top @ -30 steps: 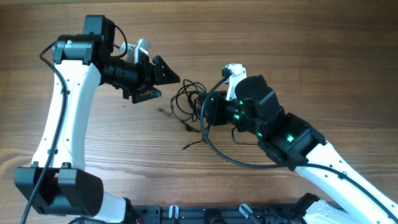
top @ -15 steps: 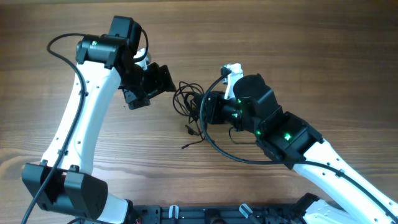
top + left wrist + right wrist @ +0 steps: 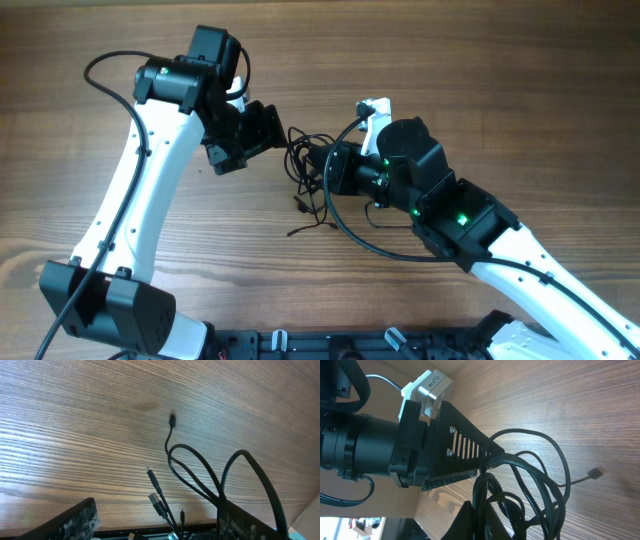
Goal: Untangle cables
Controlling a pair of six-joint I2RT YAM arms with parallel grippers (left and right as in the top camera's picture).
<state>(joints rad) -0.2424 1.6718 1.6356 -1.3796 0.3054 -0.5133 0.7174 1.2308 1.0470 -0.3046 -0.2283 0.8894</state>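
We see the table (image 3: pixel 500 80) brightly, evenly lit in the overhead view, with faint shadows. The left wrist view has a pale sheen at lower left; the right wrist view burns white at lower left, and cables (image 3: pixel 481 495) nearest the lens look soft.

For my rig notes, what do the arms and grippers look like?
Both arms have white shells and black joints. A thick black cable runs along the left arm; the right arm shows green lights. The left gripper and right gripper are black, each with a white block beside it.
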